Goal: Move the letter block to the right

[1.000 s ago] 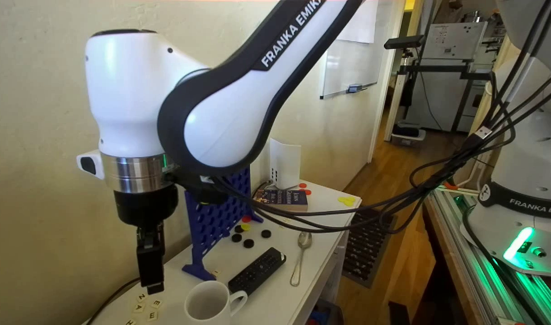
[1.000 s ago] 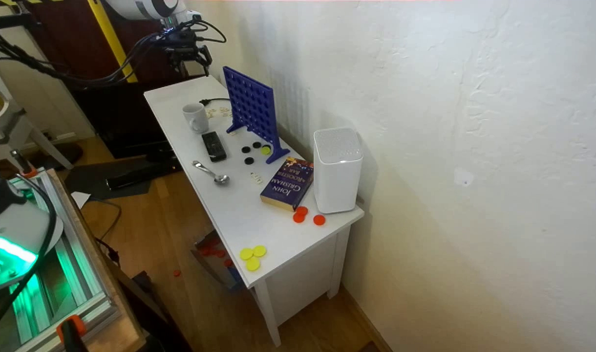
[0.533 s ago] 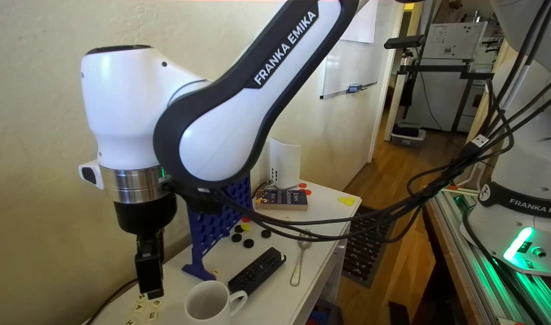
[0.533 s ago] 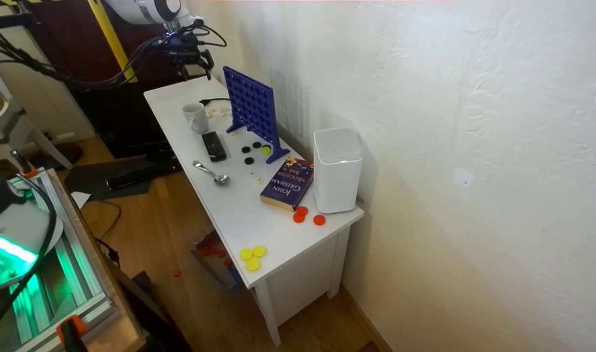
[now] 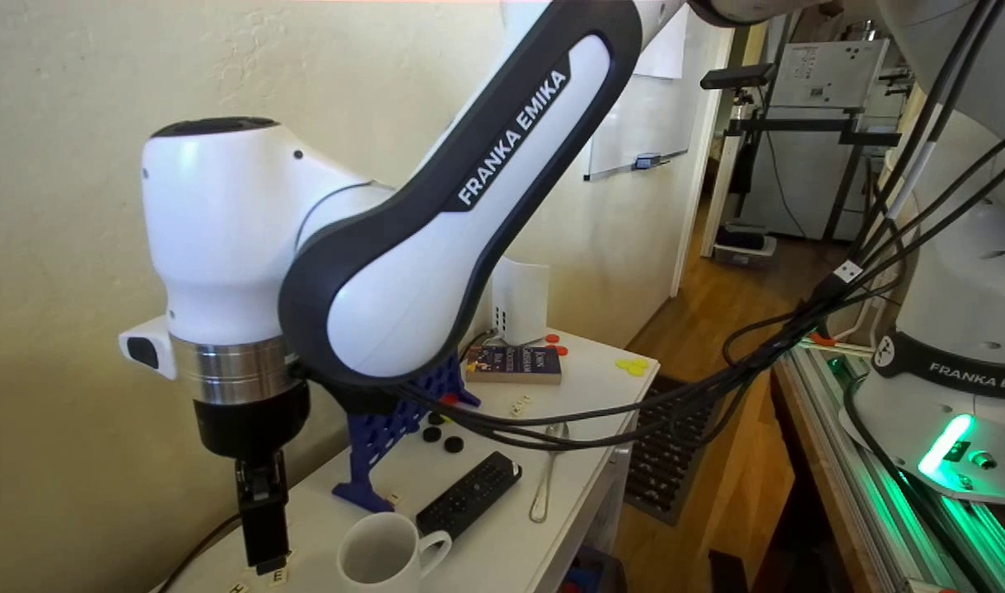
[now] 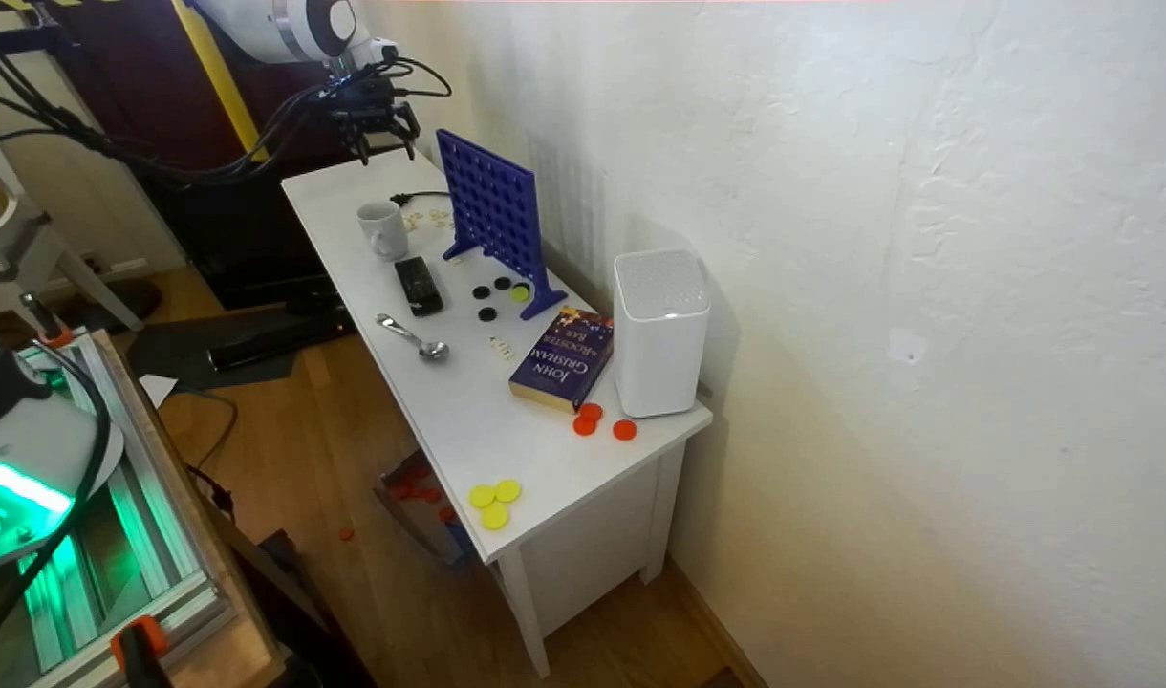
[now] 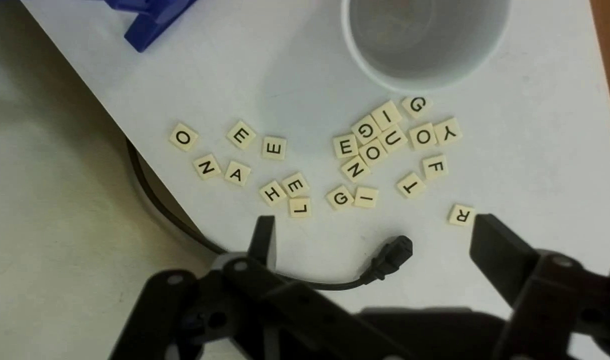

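Letter blocks (image 7: pixel 373 152) lie face up on the white worktop (image 7: pixel 545 165), some touching in a cluster near the white mug (image 7: pixel 450 55), others spread towards the worktop's edge by the wall (image 5: pixel 66 329); which single one is meant, I cannot tell. The pincer (image 7: pixel 375 235) hangs above the worktop with its fingers (image 7: pixel 502 255) spread wide apart and holds nothing. In the wrist view a black plug (image 7: pixel 392 255) on a cable (image 7: pixel 335 286) shows between the fingertips, and the block marked R (image 7: pixel 462 214) appears just beside one of them. In both exterior views a black remote control (image 6: pixel 419 286) lies next to the mug, a spoon (image 6: pixel 434 351) rests near it, and a blue grid (image 6: pixel 492 205) stands upright near the wall
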